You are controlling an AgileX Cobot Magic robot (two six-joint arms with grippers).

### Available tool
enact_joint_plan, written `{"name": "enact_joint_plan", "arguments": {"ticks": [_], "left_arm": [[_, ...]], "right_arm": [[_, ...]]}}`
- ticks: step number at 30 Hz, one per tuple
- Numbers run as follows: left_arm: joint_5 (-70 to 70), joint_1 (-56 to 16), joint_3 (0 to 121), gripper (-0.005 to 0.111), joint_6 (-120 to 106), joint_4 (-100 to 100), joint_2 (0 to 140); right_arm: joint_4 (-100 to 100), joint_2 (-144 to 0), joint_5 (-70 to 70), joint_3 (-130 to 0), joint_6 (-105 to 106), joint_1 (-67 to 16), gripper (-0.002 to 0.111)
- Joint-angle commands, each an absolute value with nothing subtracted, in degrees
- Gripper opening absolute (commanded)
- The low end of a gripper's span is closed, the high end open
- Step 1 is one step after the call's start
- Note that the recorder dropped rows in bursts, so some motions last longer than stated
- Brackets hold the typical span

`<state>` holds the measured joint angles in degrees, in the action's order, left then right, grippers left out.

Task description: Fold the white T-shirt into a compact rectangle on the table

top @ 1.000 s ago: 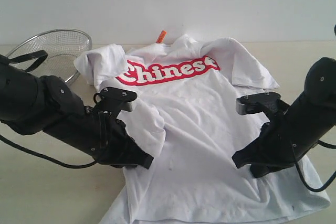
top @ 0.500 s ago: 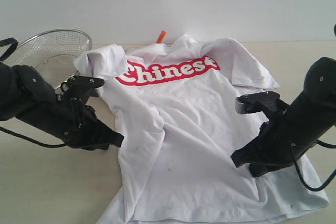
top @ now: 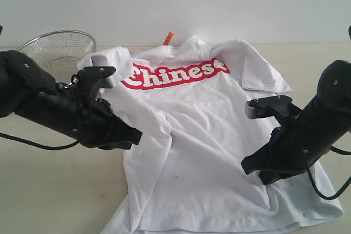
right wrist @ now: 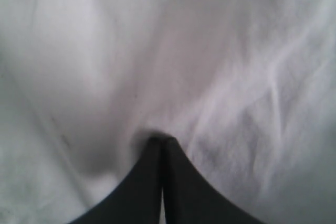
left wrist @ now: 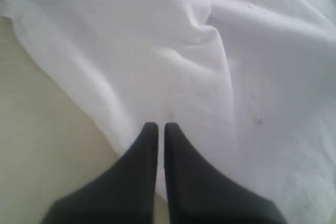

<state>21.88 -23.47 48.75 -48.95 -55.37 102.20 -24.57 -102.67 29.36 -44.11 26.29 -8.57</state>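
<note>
The white T-shirt (top: pixel 203 113) lies chest up on the table (top: pixel 49 195), its red lettering (top: pixel 175 74) towards the far side. Its left sleeve (top: pixel 107 63) is bunched and folded over, and the left side edge is wrinkled. My left gripper (top: pixel 138 135) is shut, with its tips at that left side edge. In the left wrist view the gripper (left wrist: pixel 157 126) rests over the cloth border (left wrist: pixel 157 51) with bare table (left wrist: pixel 37 129) beside it and nothing between the jaws. My right gripper (top: pixel 245 166) is shut too. Its tips (right wrist: pixel 161 139) press down on the shirt's right half (right wrist: pixel 220 56).
A silver wire-mesh basket (top: pixel 57 47) stands at the back left, just behind my left arm (top: pixel 49 102). A small orange neck tag (top: pixel 168 38) sticks up at the collar. A pale wall runs along the table's far edge. Cables trail from both arms.
My left arm pulled back to the left off the shirt, then came right again to its side edge. The shirt's left side settled. The right arm has not moved.
</note>
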Motion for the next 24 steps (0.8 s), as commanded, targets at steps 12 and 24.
{"name": "enact_joint_plan", "arguments": {"ticks": [12, 24], "left_arm": [[22.3, -24.9, 50.7, 0.004, -47.3, -55.4, 113.7], [21.0, -18.9, 50.7, 0.004, -15.0, -19.2, 113.7]], "right_arm": [[-23.7, -105.2, 27.4, -43.5, 26.4, -8.5, 0.000], [-23.7, -105.2, 27.7, -43.5, 26.4, -8.5, 0.000]]}}
